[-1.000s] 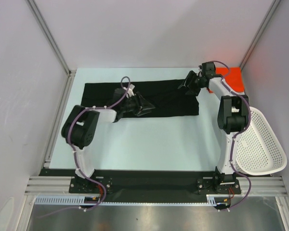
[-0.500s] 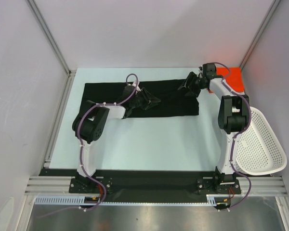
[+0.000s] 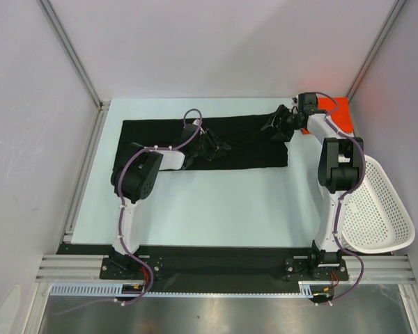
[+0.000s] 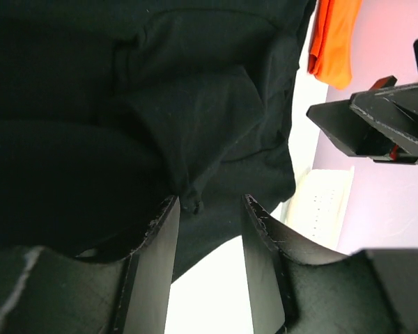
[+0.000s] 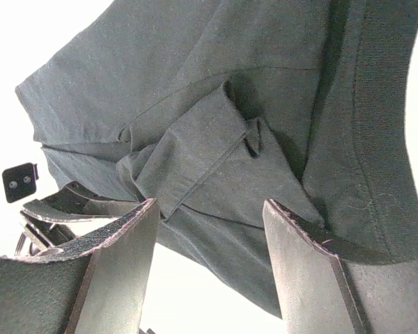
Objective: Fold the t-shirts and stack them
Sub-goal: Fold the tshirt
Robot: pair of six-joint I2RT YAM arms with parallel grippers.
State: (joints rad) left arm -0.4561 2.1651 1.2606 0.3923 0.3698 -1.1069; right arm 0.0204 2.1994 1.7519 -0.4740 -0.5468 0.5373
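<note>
My left arm (image 3: 136, 174) has swung inward, left fingers (image 4: 157, 257) now mid-shirt | both pairs parted: left astride a ridge, right fingers (image 5: 118, 257) over a bunched fold, nothing clamped | black t-shirt (image 3: 153, 136) spread across far surface (image 3: 216, 209), orange-red t-shirt (image 3: 334, 108) far-right corner | step: likely first fold | next: pinch both, lift together

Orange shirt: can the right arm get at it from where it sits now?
Probably yes. The orange shirt lies in the far right corner, close beside the right gripper, whose jaws stand open over the black shirt; nothing lies between.
</note>
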